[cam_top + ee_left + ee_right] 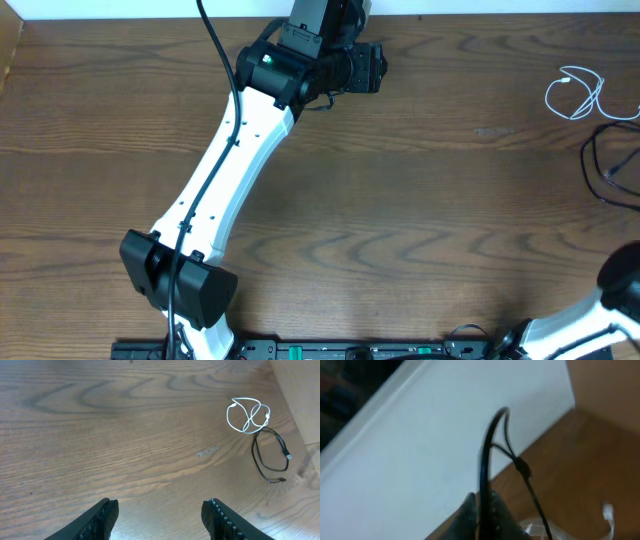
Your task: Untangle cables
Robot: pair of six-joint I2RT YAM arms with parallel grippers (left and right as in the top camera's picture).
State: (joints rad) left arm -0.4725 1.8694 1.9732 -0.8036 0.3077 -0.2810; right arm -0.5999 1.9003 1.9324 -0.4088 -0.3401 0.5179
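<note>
"Wooden table [420, 200] fills most of my overhead view," I say. "The biggest thing on it is the left arm [235, 160], stretched from the near edge to the far one. I judge it is parked there to leave the right end free."

"And the other one?"

"Only the lower part of the right arm [600, 305] shows, at the near right corner. Its hand is outside that view."

"Grippers?"

"The left gripper [160, 507] hovers over bare wood, its fingers [107, 517] spread with nothing between them, which fits an arm that is waiting. The right gripper [482, 512] faces out toward a pale wall. That picture is blurred, but its fingers look pressed together on a black cord [485, 460] that rises out of them in a loop, probably lifted to draw it away from the rest."

"Where are the cables, then?"

"At the right end of the table, well apart from the left gripper. The white cable [248, 421] lies in a small loose coil toward the far edge. The black cable [254, 455] lies in a loop just nearer me, its top meeting the white coil. Whether they cross or merely touch I cannot tell, nor whether the lifted cord is that same cable."

"Smallest bit?"

"A plug [287, 455] on the black cable, lying free on the wood."
</note>
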